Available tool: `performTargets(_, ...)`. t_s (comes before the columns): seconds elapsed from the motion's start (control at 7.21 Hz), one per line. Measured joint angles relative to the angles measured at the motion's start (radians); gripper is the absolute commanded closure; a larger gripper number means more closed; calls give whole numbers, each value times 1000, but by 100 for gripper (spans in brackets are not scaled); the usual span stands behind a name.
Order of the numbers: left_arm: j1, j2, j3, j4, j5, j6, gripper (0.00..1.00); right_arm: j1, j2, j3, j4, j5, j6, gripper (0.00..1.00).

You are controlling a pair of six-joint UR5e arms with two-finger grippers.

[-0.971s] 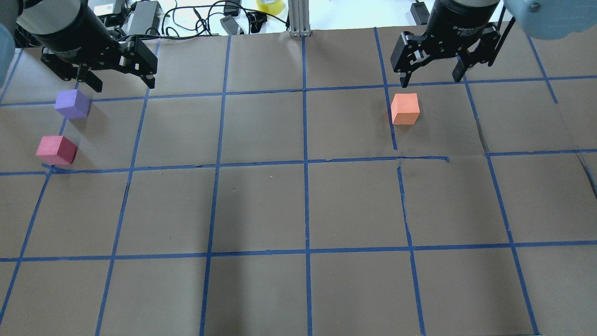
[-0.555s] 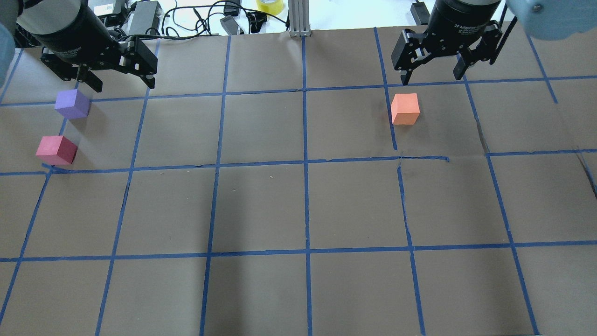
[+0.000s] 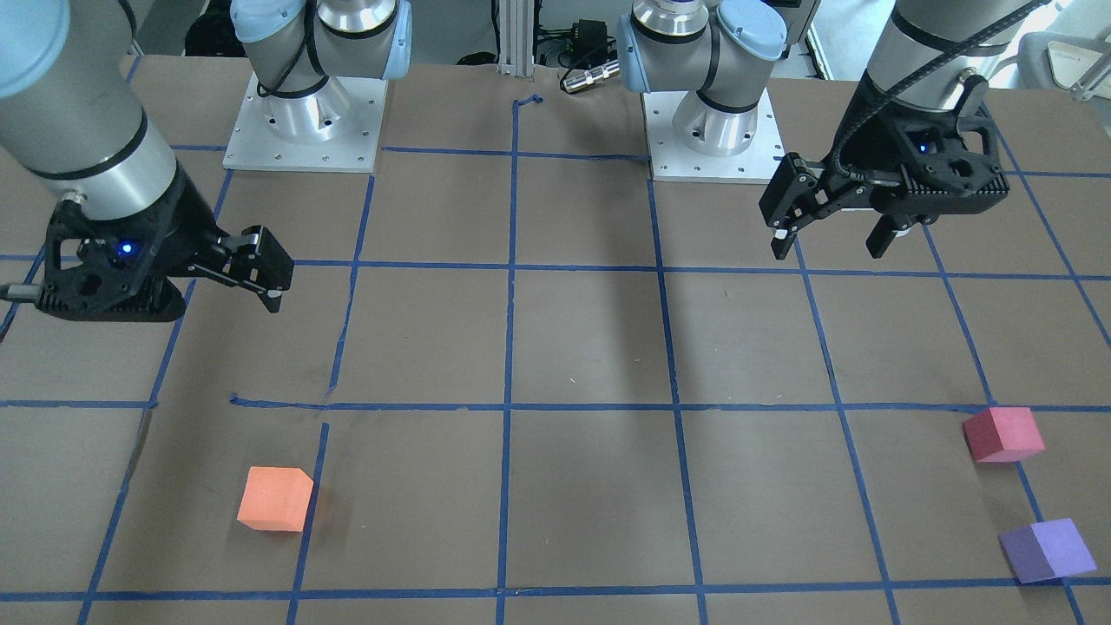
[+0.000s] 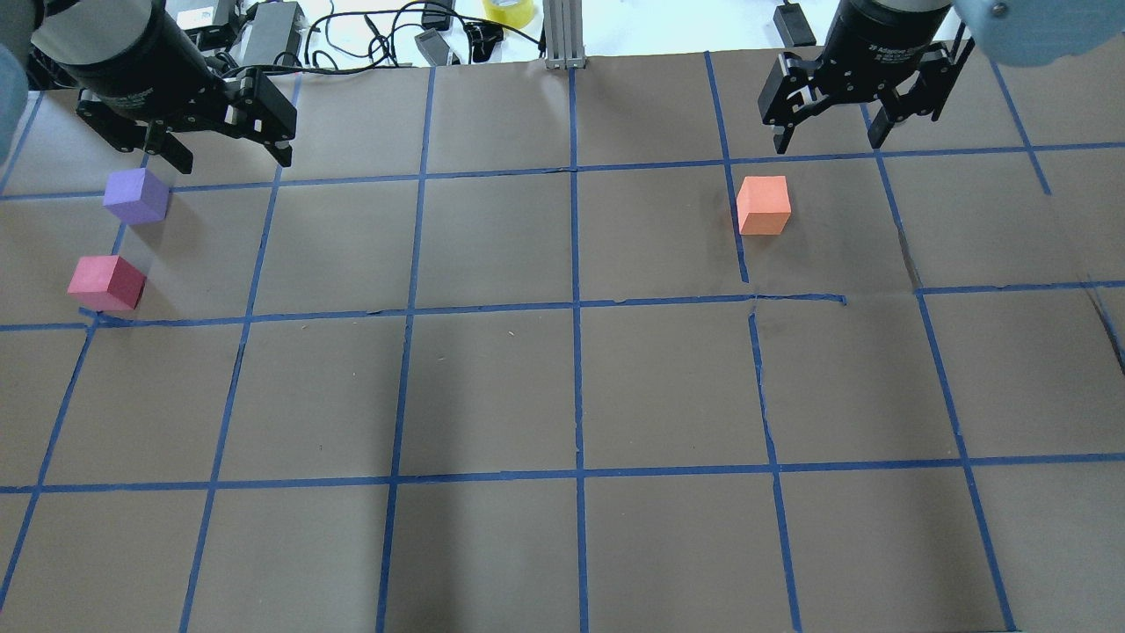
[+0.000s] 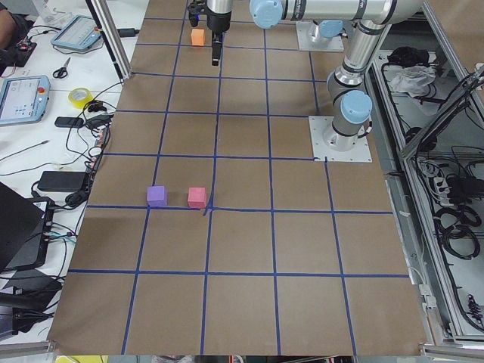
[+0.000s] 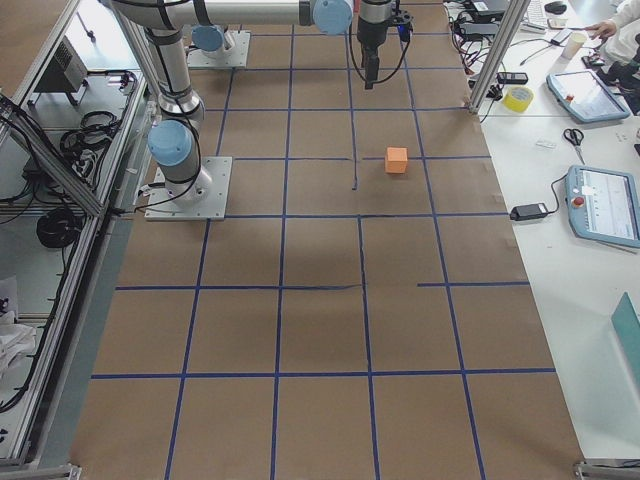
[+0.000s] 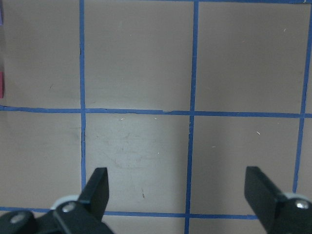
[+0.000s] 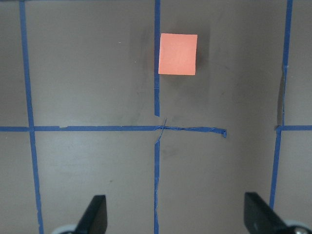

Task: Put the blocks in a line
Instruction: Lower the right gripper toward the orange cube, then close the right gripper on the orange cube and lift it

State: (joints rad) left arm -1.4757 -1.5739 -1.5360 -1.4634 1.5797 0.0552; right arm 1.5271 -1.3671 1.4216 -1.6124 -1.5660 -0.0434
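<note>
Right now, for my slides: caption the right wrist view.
Open right end effector over taped brown table, orange block lying ahead.

- The desk [image 4: 492, 396] is covered in brown paper: matt, faintly scuffed, creased and split in a few places.
- The blue tape [image 4: 577, 387] laid over it is thin and smooth with a slight sheen, wrinkled where the paper has split.
- The orange block [image 4: 763, 205], red-pink block [image 4: 105, 282] and purple block [image 4: 135, 195] look foam-like: matt, even faces, no shine.
- The left gripper [image 4: 233, 158] and right gripper [image 4: 828, 142] have hard black bodies, matt to satin.
- The arm tube [image 3: 78, 121] is smooth silver metal, softly reflective.
- The joint caps [image 3: 753, 26] look like light blue plastic, smooth and glossy.
- The base plate [image 3: 356, 143] is pale bare metal with a dull sheen.
</note>
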Motion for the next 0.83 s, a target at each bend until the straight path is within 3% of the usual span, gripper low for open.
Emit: performTargets(0.83, 0, -2, 0, 0, -3, 0, 0, -17, 328, 5, -405, -7, 11, 0)
